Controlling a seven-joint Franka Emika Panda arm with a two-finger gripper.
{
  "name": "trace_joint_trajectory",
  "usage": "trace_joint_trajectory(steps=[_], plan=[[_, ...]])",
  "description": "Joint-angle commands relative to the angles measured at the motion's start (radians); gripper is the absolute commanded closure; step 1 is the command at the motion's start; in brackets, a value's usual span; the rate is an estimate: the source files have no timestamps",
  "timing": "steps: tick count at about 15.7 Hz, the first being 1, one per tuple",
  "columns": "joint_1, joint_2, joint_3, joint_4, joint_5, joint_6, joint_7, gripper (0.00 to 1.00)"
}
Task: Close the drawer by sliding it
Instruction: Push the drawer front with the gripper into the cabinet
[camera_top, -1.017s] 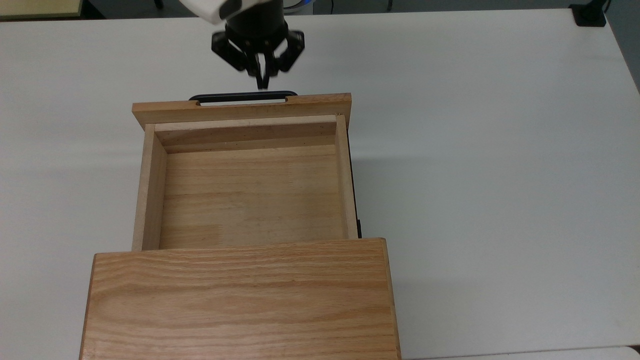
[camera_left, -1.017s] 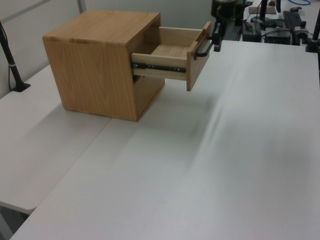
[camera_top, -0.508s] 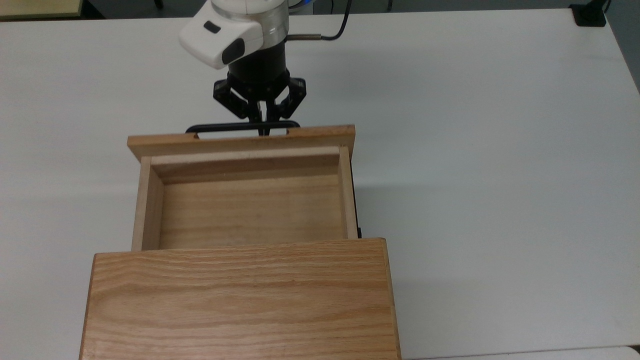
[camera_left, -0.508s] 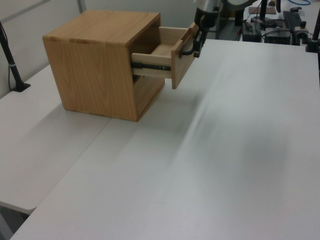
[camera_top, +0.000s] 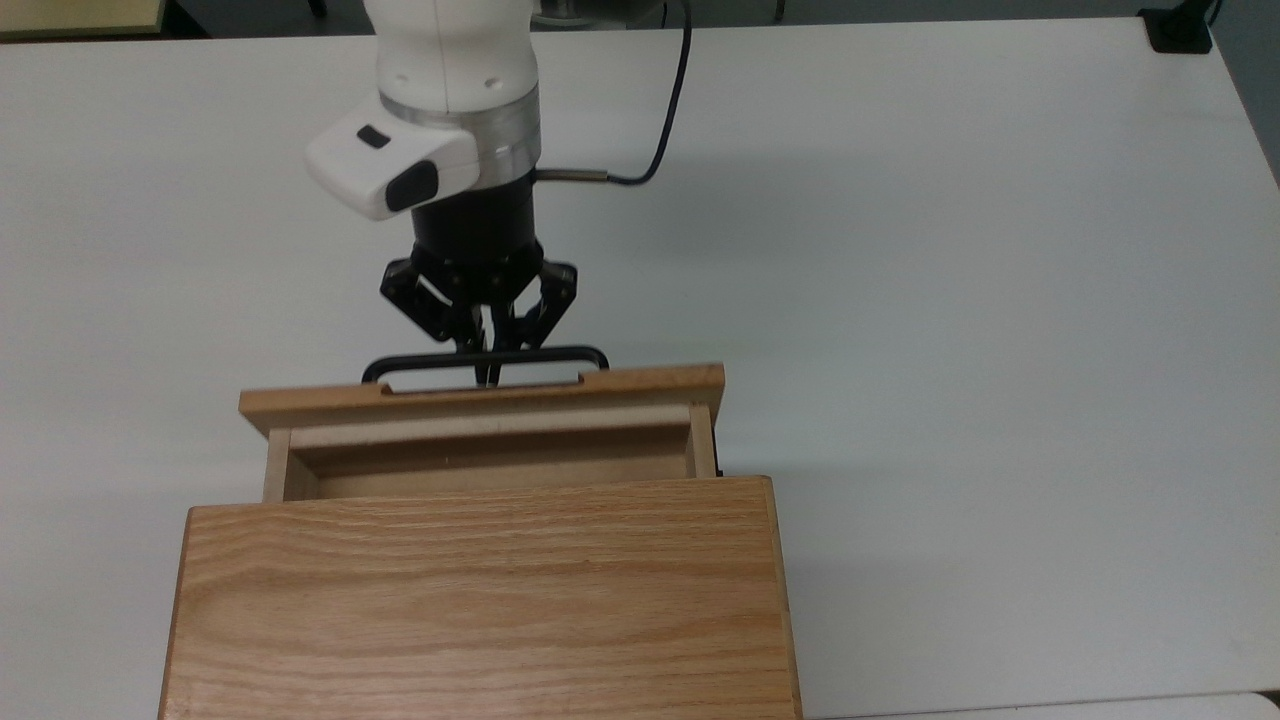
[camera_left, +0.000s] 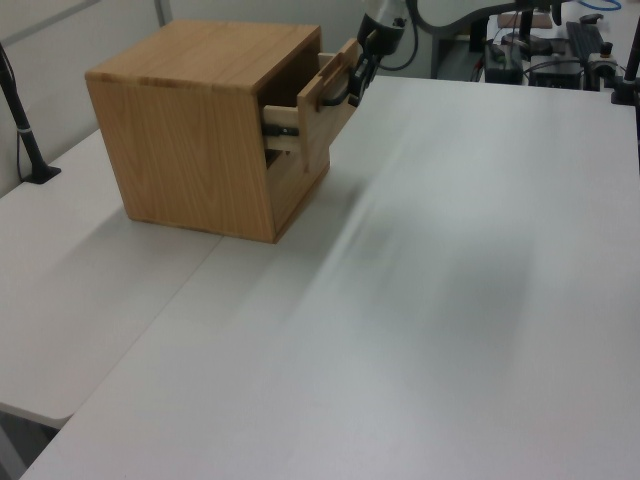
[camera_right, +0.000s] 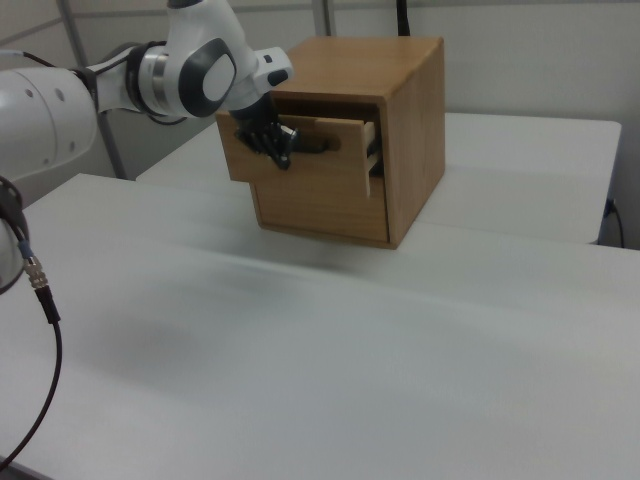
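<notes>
- The drawer (camera_top: 480, 400) sits much deeper in the cabinet (camera_top: 480, 600) than a second ago; in the top view only a narrow strip of its inside shows now, where most of its floor lay open before.
- The pincer (camera_top: 487, 372) has travelled with the front panel toward the cabinet, its tips now at the black handle (camera_top: 485, 357).
- More of the white arm (camera_top: 450, 90) reaches over the worktop (camera_top: 1000, 300) in the top view.

Light wooden drawer (camera_top: 480, 405), black handle (camera_top: 485, 360)
</notes>
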Motion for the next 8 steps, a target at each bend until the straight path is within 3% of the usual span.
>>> trace_joint_trajectory(steps=[1, 8], plan=[[0.013, 0.097, -0.029, 0.079, 0.007, 0.121, 0.074, 0.93], [0.015, 0.125, -0.040, 0.089, 0.004, 0.265, 0.218, 0.93]])
